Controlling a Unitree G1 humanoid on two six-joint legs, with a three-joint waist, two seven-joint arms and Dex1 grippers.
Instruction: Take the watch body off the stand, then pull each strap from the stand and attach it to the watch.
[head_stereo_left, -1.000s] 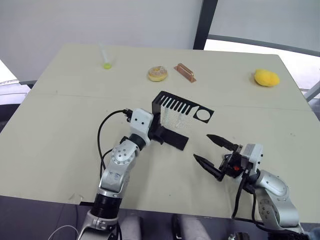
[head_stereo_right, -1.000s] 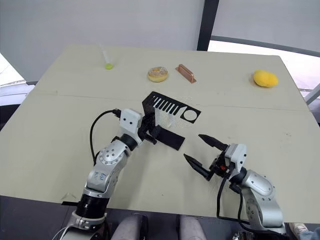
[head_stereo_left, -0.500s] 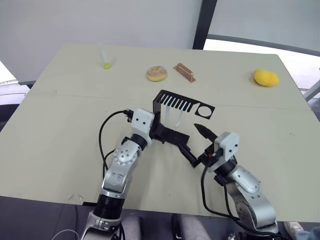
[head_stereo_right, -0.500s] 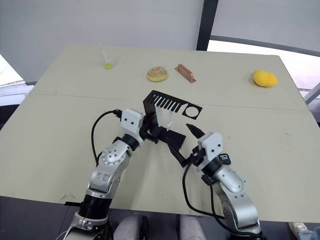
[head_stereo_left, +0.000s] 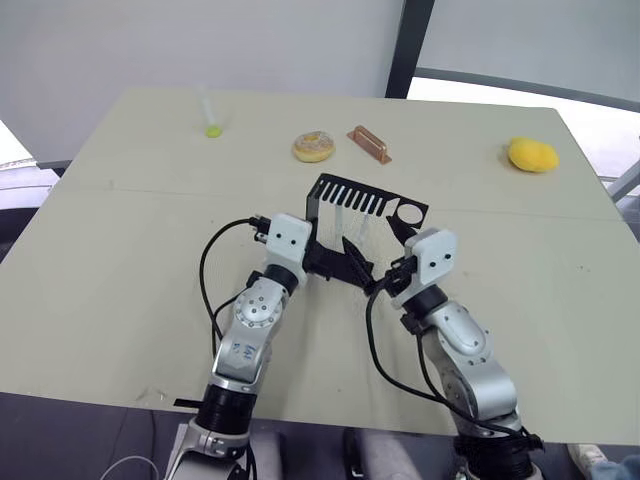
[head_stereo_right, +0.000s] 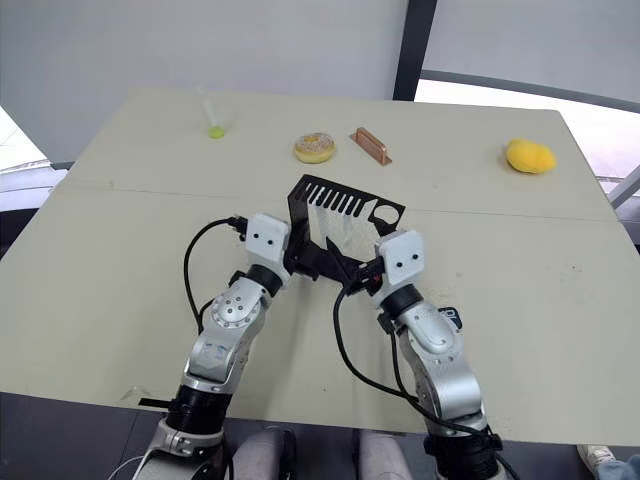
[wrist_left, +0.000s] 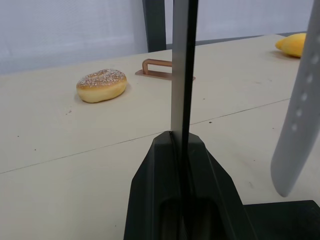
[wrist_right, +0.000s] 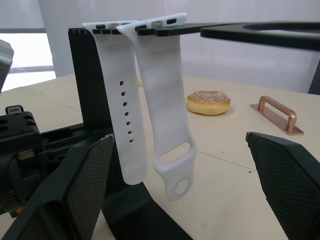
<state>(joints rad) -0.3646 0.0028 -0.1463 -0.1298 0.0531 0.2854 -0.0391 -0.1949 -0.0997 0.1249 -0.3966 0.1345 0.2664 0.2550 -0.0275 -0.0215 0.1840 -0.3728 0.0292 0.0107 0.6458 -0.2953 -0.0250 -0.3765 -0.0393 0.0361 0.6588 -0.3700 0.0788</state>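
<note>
White straps (wrist_right: 150, 95) hang from a black stand (wrist_right: 87, 80); copper-coloured handle (wrist_right: 276, 116); sugar-speckled tan doughnut (wrist_right: 208, 102); yellow fruit (head_stereo_left: 532, 155); beige table (head_stereo_left: 120, 260).

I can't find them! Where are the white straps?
The straps hang side by side from the stand's slotted top plate, between both grippers, table middle.

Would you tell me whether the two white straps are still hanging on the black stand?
Yes: both white straps hang from the black stand's slotted top plate.
</note>
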